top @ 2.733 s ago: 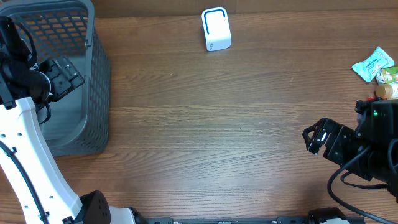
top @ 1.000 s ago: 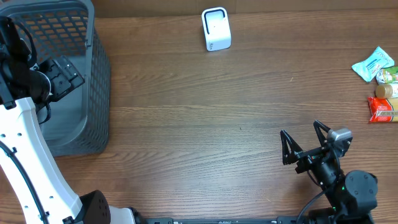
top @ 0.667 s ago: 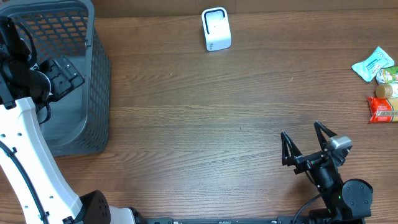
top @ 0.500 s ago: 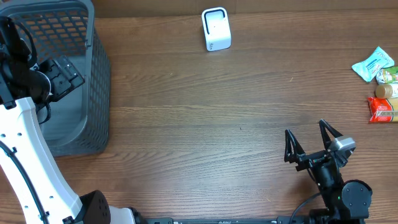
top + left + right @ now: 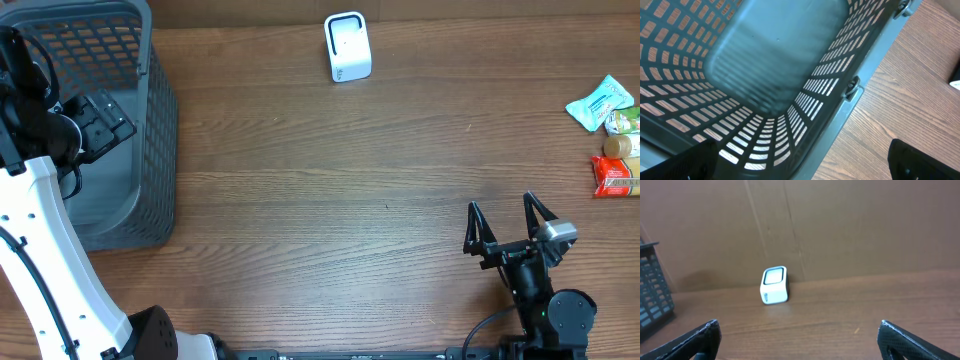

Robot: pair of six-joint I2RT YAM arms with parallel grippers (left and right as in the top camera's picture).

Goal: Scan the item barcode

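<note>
Nothing is scanned yet, I judge. My right tool (image 5: 502, 208) stands wide and empty at lower right of the overhead frame. My left tool (image 5: 103, 122), equally wide, hangs over the grey plastic mesh basket (image 5: 160, 120) at upper left. The red wrapped packet (image 5: 615, 176) and teal crinkled packet (image 5: 598, 102) lie untouched at the right edge. The small white box scanner (image 5: 347, 47) waits top centre.

Soft, even light from above; brown wood-grain table (image 5: 300, 200) sharp, no glare. Dark grey plastic mesh basket (image 5: 790, 75) floor blurred in left wrist view. Right wrist view dimmer, small white box-shaped scanner (image 5: 774, 285) slightly soft.
</note>
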